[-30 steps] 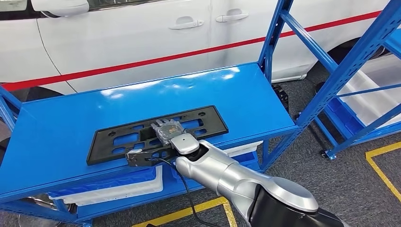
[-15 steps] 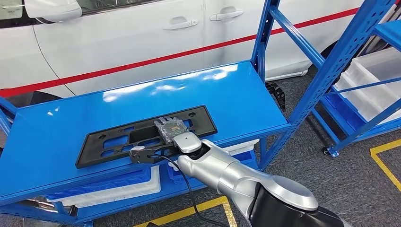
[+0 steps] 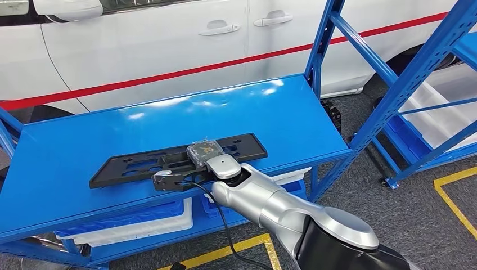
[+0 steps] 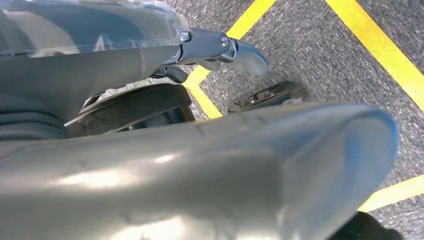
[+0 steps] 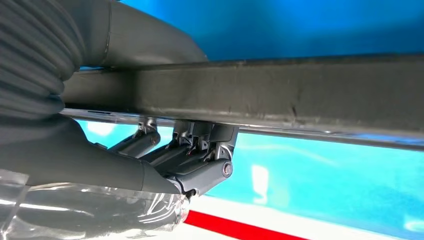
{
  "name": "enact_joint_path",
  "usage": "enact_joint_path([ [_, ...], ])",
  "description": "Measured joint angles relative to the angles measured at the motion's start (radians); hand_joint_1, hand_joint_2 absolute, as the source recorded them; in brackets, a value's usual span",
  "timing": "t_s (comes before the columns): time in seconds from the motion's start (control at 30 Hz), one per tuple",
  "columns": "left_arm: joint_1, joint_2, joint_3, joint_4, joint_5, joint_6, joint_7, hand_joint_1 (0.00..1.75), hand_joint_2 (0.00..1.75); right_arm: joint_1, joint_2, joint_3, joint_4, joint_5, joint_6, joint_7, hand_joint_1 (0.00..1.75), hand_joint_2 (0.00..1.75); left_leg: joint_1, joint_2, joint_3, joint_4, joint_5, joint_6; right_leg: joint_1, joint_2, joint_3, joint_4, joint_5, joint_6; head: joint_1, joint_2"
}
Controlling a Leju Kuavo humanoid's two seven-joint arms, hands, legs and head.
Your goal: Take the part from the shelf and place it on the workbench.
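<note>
The part is a long black plastic frame (image 3: 140, 163) with cut-outs, lying lengthwise on the blue shelf top (image 3: 169, 118) near its front edge. My right hand (image 3: 203, 153) grips its front rail near the middle, and the frame looks tilted, with its near edge raised off the surface. In the right wrist view the black rail (image 5: 300, 90) runs between the thick grey thumb (image 5: 140, 45) and the darker fingers (image 5: 200, 150). The left hand (image 4: 150, 150) hangs over the floor with nothing in it.
A white car with a red stripe (image 3: 169, 73) stands close behind the shelf. Blue uprights (image 3: 318, 50) frame its right end, and another blue rack with white bins (image 3: 439, 118) stands further right. White trays (image 3: 135, 225) sit on the lower shelf. Yellow lines (image 3: 455, 197) mark the grey floor.
The frame's near edge has risen in my right hand, so it now looks flatter and thinner from above. The view has also shifted a little sideways.
</note>
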Motion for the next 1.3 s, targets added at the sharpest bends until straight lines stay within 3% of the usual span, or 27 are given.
enact_joint_path([
  [0.03, 0.0, 0.0, 0.001, 0.0, 0.001, -0.001, -0.003, 0.0, 0.0, 0.001, -0.001, 0.0, 0.002, -0.001, -0.002, -0.003, 1.64, 1.75, 0.0, -0.001, 0.001, 0.001, -0.001, -0.001, -0.002, 0.0, 0.004, -0.01, 0.018, 0.0, 0.0, 0.0],
  [0.1, 0.0, 0.0, 0.003, 0.0, 0.003, -0.003, -0.007, 0.0, 0.0, 0.001, -0.001, 0.0, 0.004, -0.002, -0.008, -0.01, 1.65, 1.75, 0.0, -0.003, 0.004, 0.004, -0.004, -0.005, -0.005, -0.001, 0.065, -0.135, 0.088, -0.002, 0.0, 0.0],
  [0.17, 0.0, 0.0, 0.006, 0.0, 0.006, -0.004, -0.011, 0.0, 0.0, 0.001, -0.001, 0.0, 0.007, -0.002, -0.013, -0.017, 1.65, 1.75, -0.003, -0.005, 0.002, 0.01, -0.009, -0.014, -0.004, -0.002, 0.121, -0.25, 0.127, -0.01, 0.0, 0.0],
  [0.2, 0.0, 0.0, 0.008, 0.0, 0.007, -0.004, -0.012, 0.0, 0.0, 0.001, 0.0, 0.0, 0.008, -0.002, -0.015, -0.021, 1.65, 1.75, -0.005, -0.006, 0.0, 0.011, -0.01, -0.019, -0.002, -0.002, 0.13, -0.274, 0.13, -0.015, 0.0, 0.0],
  [0.33, 0.001, 0.0, 0.014, 0.0, 0.009, -0.005, -0.019, 0.0, 0.0, 0.001, 0.001, -0.005, 0.012, -0.004, -0.02, -0.028, 1.67, 1.75, -0.002, -0.005, -0.004, 0.026, -0.026, -0.04, -0.001, -0.001, 0.134, -0.285, 0.132, -0.039, -0.001, 0.0],
  [0.4, 0.001, 0.001, 0.016, 0.0, 0.01, -0.005, -0.021, 0.0, 0.0, 0.002, 0.002, -0.008, 0.015, -0.003, -0.023, -0.029, 1.68, 1.75, 0.0, -0.003, -0.046, 0.121, -0.082, -0.049, -0.004, -0.003, 0.136, -0.289, 0.134, -0.047, -0.002, 0.0],
  [0.47, 0.001, 0.002, 0.016, 0.0, 0.011, -0.005, -0.022, 0.0, 0.0, 0.007, 0.002, -0.01, 0.018, 0.0, -0.035, -0.033, 1.72, 1.75, 0.001, -0.003, -0.111, 0.261, -0.141, -0.055, -0.002, -0.004, 0.136, -0.288, 0.134, -0.051, -0.003, 0.0],
  [0.5, 0.002, 0.002, 0.017, 0.0, 0.011, -0.004, -0.023, 0.0, 0.0, 0.01, 0.002, -0.011, 0.02, 0.002, -0.046, -0.036, 1.73, 1.75, 0.002, -0.003, -0.13, 0.3, -0.149, -0.056, -0.001, -0.004, 0.136, -0.287, 0.133, -0.052, -0.004, 0.0],
  [0.53, 0.003, 0.003, 0.017, 0.0, 0.011, -0.004, -0.023, 0.0, 0.0, 0.012, 0.002, -0.012, 0.021, 0.004, -0.061, -0.039, 1.73, 1.75, 0.001, -0.003, -0.131, 0.299, -0.136, -0.055, 0.0, -0.004, 0.136, -0.286, 0.133, -0.052, -0.004, 0.0],
  [0.57, 0.004, 0.003, 0.018, 0.0, 0.011, -0.004, -0.023, 0.0, 0.0, 0.013, 0.002, -0.015, 0.023, 0.006, -0.08, -0.041, 1.73, 1.75, 0.001, -0.003, -0.114, 0.259, -0.106, -0.053, 0.0, -0.003, 0.136, -0.285, 0.133, -0.052, -0.004, 0.0],
  [0.63, 0.005, 0.003, 0.019, 0.0, 0.011, -0.003, -0.024, 0.0, 0.0, 0.011, 0.002, -0.023, 0.024, 0.014, -0.125, -0.043, 1.74, 1.75, 0.0, -0.003, -0.048, 0.116, -0.039, -0.044, 0.004, -0.001, 0.136, -0.283, 0.131, -0.049, -0.004, 0.0],
  [0.67, 0.005, 0.003, 0.02, 0.0, 0.011, -0.002, -0.025, 0.0, 0.0, 0.008, 0.002, -0.029, 0.025, 0.019, -0.147, -0.043, 1.74, 1.75, -0.002, -0.003, -0.022, 0.06, -0.02, -0.039, 0.006, 0.0, 0.135, -0.281, 0.13, -0.046, -0.003, 0.0],
  [0.7, 0.006, 0.003, 0.021, 0.0, 0.011, -0.002, -0.026, 0.0, 0.0, 0.003, 0.002, -0.037, 0.026, 0.028, -0.169, -0.044, 1.75, 1.75, -0.004, -0.003, -0.008, 0.027, -0.012, -0.034, 0.008, 0.0, 0.132, -0.28, 0.131, -0.043, -0.003, 0.0],
  [0.83, 0.011, 0.002, 0.023, 0.0, 0.012, -0.001, -0.03, 0.0, 0.0, -0.037, 0.001, -0.082, 0.036, 0.09, -0.247, -0.04, 1.75, 1.75, -0.001, -0.003, -0.004, 0.008, -0.005, -0.013, 0.007, 0.0, 0.124, -0.27, 0.123, -0.02, -0.002, 0.0],
  [0.9, 0.012, 0.002, 0.024, 0.0, 0.012, -0.002, -0.033, 0.0, 0.0, -0.069, -0.004, -0.114, 0.039, 0.13, -0.278, -0.035, 1.75, 1.75, 0.003, -0.001, -0.002, 0.001, 0.0, -0.004, 0.005, 0.0, 0.089, -0.191, 0.074, -0.011, -0.001, 0.0],
  [0.97, 0.013, 0.002, 0.024, 0.0, 0.011, -0.002, -0.037, 0.0, 0.0, -0.097, -0.014, -0.154, 0.04, 0.178, -0.298, -0.026, 1.75, 1.75, 0.002, -0.001, -0.003, 0.001, 0.001, -0.001, 0.003, 0.0, 0.025, -0.058, 0.014, -0.004, -0.001, 0.0],
  [1.0, 0.014, 0.002, 0.024, 0.0, 0.011, -0.003, -0.039, 0.0, 0.0, -0.108, -0.021, -0.176, 0.038, 0.21, -0.303, -0.02, 1.75, 1.75, 0.002, -0.002, -0.003, 0.001, 0.0, 0.0, 0.001, 0.0, 0.001, -0.009, 0.001, -0.002, 0.0, 0.0],
  [1.03, 0.016, 0.002, 0.024, 0.0, 0.011, -0.003, -0.041, 0.0, 0.0, -0.118, -0.03, -0.202, 0.035, 0.248, -0.307, -0.014, 1.75, 1.75, 0.002, -0.003, -0.002, 0.003, 0.0, 0.0, 0.0, 0.0, -0.007, 0.002, 0.01, -0.001, 0.0, 0.0],
  [1.07, 0.016, 0.002, 0.025, 0.0, 0.011, -0.003, -0.043, 0.0, 0.0, -0.13, -0.038, -0.23, 0.029, 0.288, -0.31, -0.009, 1.75, 1.75, 0.002, -0.004, -0.002, 0.005, -0.001, -0.001, -0.002, 0.0, 0.004, -0.026, 0.035, -0.001, 0.0, 0.0],
  [1.13, 0.018, 0.002, 0.025, 0.0, 0.01, -0.002, -0.048, 0.0, 0.0, -0.158, -0.055, -0.293, 0.009, 0.367, -0.314, -0.007, 1.75, 1.75, 0.001, -0.006, -0.003, 0.012, -0.007, -0.006, -0.003, -0.001, 0.065, -0.159, 0.106, -0.006, 0.0, 0.0],
  [1.17, 0.018, 0.002, 0.025, 0.0, 0.01, 0.0, -0.05, 0.0, 0.0, -0.172, -0.062, -0.324, -0.004, 0.401, -0.317, -0.009, 1.75, 1.75, -0.001, -0.006, -0.005, 0.018, -0.011, -0.01, -0.002, -0.002, 0.092, -0.217, 0.128, -0.009, -0.001, 0.0],
  [1.2, 0.018, 0.002, 0.025, 0.0, 0.01, 0.003, -0.053, 0.0, 0.44, -0.184, -0.069, -0.356, -0.018, 0.431, -0.321, -0.012, 1.75, 1.75, -0.002, -0.005, -0.008, 0.022, -0.014, -0.015, 0.0, -0.002, 0.108, -0.255, 0.137, -0.013, -0.001, 0.0],
  [1.3, 0.02, 0.002, 0.025, 0.0, 0.008, 0.009, -0.058, 0.0, 1.75, -0.207, -0.086, -0.441, -0.055, 0.481, -0.328, -0.02, 1.75, 1.75, -0.003, -0.004, -0.011, 0.023, -0.018, -0.029, 0.003, -0.002, 0.113, -0.272, 0.136, -0.028, -0.001, 0.0],
])
